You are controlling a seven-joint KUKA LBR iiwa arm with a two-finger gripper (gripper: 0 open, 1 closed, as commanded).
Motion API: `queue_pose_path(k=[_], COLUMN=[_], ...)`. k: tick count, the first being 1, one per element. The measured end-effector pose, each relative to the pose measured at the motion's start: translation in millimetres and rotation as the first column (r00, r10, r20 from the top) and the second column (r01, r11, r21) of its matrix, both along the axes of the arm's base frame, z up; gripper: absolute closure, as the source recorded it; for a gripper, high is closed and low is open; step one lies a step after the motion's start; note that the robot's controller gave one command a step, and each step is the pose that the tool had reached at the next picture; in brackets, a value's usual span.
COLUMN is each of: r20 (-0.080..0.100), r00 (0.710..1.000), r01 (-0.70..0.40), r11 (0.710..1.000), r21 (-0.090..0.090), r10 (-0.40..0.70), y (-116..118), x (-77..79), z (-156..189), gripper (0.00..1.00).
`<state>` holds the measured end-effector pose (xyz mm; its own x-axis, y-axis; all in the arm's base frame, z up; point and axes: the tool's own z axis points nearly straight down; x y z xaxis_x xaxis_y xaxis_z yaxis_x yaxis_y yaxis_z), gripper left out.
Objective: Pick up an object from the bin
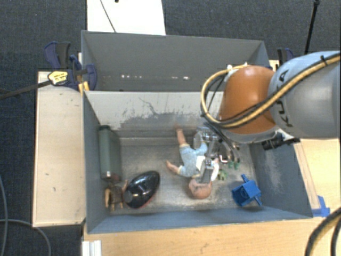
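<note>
Arm (306,103) lettered KUKA — hand (209,167) over baby doll (187,158), seemingly touching, mid bin (160,55); grip: cannot tell.

You have the doll (187,159) lying mid-bin (170,57), with the gripper (210,167) over its right side. Along the left wall lies the canister (109,152). In front of it, in the near-left corner, is a figure (113,192), and the mouse (141,189) is just right of that. The block (246,193) sits near-right, apart from the doll.
</note>
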<state>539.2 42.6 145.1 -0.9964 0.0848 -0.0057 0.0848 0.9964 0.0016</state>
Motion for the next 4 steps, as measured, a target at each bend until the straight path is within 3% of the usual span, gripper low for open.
queue_pose_path(k=[1, 2, 3, 4], r20=[-0.005, 0.000, 0.009, -0.008], r00=[0.979, 0.963, 0.933, 0.740], r01=[0.206, 0.268, 0.360, 0.672], r11=[0.979, 0.963, 0.933, 0.740], r21=[0.000, 0.001, 0.007, -0.001], r10=[-0.206, -0.268, -0.360, -0.672], y=[4.3, 2.4, -8.9, -0.1], x=[-19.0, -20.9, -53.0, -23.3], z=[-9.9, -3.3, -73.2, -73.4], gripper=[0.00, 0.00, 0.00, 1.00])
